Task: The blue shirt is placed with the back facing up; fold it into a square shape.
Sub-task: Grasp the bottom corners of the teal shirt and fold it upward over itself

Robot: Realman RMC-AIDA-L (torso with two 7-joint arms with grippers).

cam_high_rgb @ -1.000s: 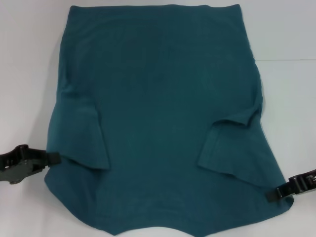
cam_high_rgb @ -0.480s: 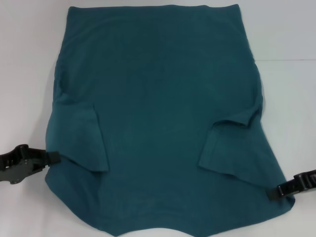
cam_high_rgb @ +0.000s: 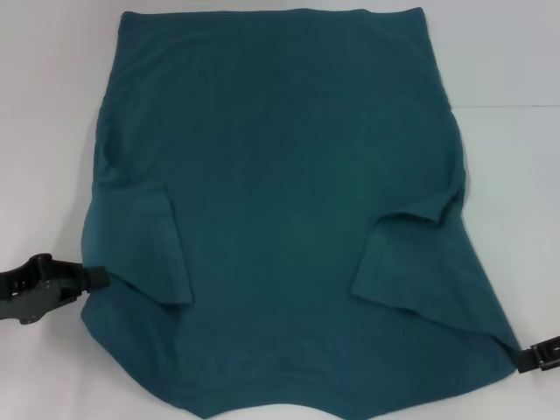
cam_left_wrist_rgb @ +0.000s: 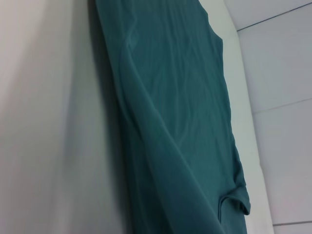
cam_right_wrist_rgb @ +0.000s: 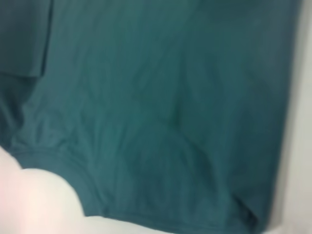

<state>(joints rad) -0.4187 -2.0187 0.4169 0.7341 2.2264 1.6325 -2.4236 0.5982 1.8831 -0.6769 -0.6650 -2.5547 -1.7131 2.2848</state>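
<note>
The blue shirt (cam_high_rgb: 280, 201) lies flat on the white table (cam_high_rgb: 44, 105), plain side up, with both sleeves folded in onto the body. The left sleeve (cam_high_rgb: 144, 245) and the right sleeve (cam_high_rgb: 411, 262) lie as flaps. My left gripper (cam_high_rgb: 96, 278) is at the shirt's lower left edge, touching or just beside the cloth. My right gripper (cam_high_rgb: 527, 359) is at the shirt's lower right corner, mostly out of frame. The shirt also shows in the left wrist view (cam_left_wrist_rgb: 165, 97) and in the right wrist view (cam_right_wrist_rgb: 161, 97).
White table surface surrounds the shirt on the left, on the right (cam_high_rgb: 516, 175) and at the far side. The shirt's near edge runs off the bottom of the head view. A seam line crosses the table at the right (cam_high_rgb: 507, 107).
My right gripper has moved right and down, nearly out of the head view, and the shirt's lower right corner has barely moved. The left gripper has barely moved.
</note>
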